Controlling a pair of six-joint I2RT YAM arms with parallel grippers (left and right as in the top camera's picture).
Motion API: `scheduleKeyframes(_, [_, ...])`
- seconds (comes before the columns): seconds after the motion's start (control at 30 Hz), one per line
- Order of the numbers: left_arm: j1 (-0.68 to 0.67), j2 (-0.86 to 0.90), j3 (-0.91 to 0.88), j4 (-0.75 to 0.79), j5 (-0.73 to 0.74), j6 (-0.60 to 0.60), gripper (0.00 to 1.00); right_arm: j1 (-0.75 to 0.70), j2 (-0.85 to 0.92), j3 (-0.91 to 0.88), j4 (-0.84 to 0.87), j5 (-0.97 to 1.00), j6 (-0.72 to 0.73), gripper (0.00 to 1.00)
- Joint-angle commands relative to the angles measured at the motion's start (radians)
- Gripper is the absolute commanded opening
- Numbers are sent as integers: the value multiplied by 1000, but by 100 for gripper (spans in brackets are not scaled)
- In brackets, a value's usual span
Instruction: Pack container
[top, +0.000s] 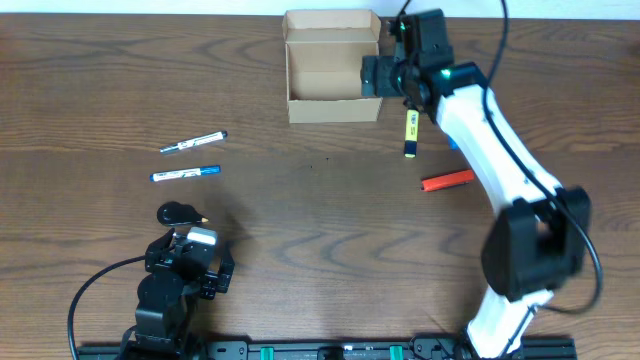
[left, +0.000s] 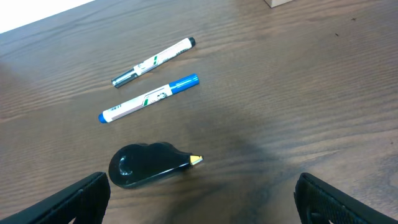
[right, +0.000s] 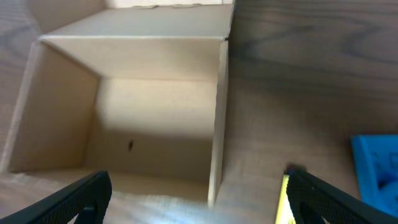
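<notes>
When viewed from overhead, shows a dark wood-grain counter with the container, a small tan cardboard box, at the far edge just right of centre, lid flap folded back and top open. Shows the right tool reaching in from the right and hovering at the rim of the box's right wall. From the right wrist, looks down into the plain cardboard interior, with the two fingers spread wide, one over the box and one over the counter, gripping nothing; whether touching the cardboard, cannot tell. Just near and right of the box, places a yellow highlighter, then a red marker nearer still, and a corner of a blue case mostly hidden under the arm. Far off to the left, well apart from the box, sets a black-capped marker beside a blue-capped marker. Nearer again, finds a black teardrop-shaped tape dispenser lying just ahead of the left tool, sitting low at the near left with fingers spread wide and nothing between them.
</notes>
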Motion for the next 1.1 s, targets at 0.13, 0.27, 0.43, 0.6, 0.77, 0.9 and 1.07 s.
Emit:
scheduleKeyframes(0.13, [-3,-5,-9,-3,-14,18,95,-11,214,170,2,30,-16,91])
scheduleKeyframes(0.27, [-3,-5,-9,-3,-14,18,96,-18,281,188,22,62,16,80])
scheduleKeyframes(0.43, [-3,-5,-9,-3,-14,18,95,-24,289,191,36,63,17,24])
scheduleKeyframes(0.6, [-3,-5,-9,-3,-14,18,95,-16,253,248,-54,59,18,1])
scheduleKeyframes(0.77, [-3,-5,-9,-3,-14,18,95,17,158,293,-234,59,18,1])
scheduleKeyframes(0.9, [-3,-5,-9,-3,-14,18,95,53,67,292,-402,61,36,1])
scheduleKeyframes(1.07, [-3,-5,-9,-3,-14,18,95,107,3,274,-571,79,69,1])
